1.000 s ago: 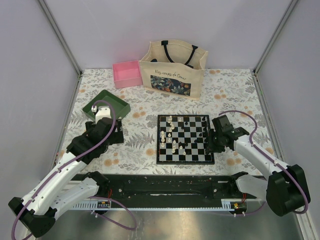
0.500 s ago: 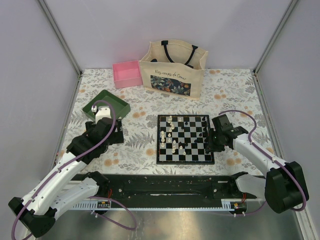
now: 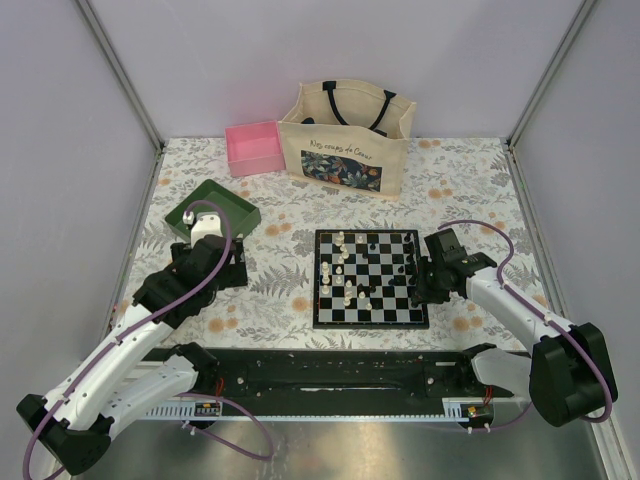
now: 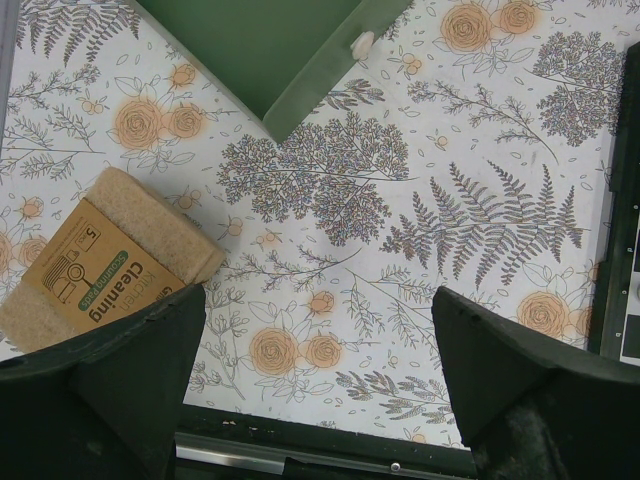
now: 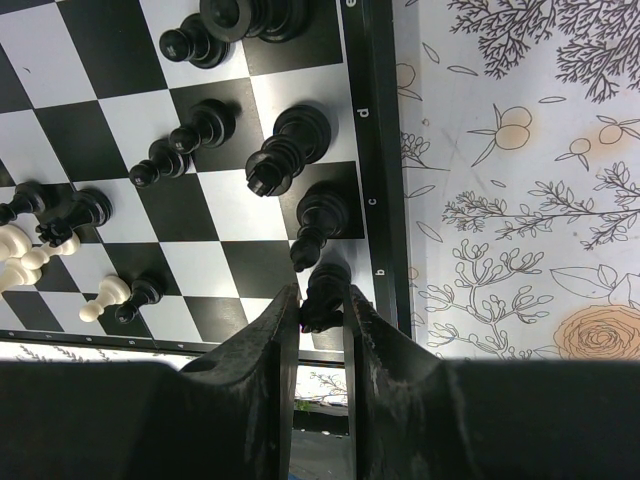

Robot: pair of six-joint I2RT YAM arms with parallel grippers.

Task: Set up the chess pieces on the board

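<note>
pieces (image 3: 340, 240) on board (image 3: 400, 322), ctr; tray (image 3: 220, 205) far L; bag (image 3: 345, 150) behind board

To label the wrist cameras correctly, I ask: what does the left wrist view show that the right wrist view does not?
Only the left wrist view: a green tray and a pack of cleaning pads, with the left jaws wide open. Only the right wrist view: black pieces on the board, the right jaws closed on one black piece. Both: the flowered tablecloth.

Lab test cell: white panels (image 3: 330, 50), aluminium frame (image 3: 121, 72)
</note>
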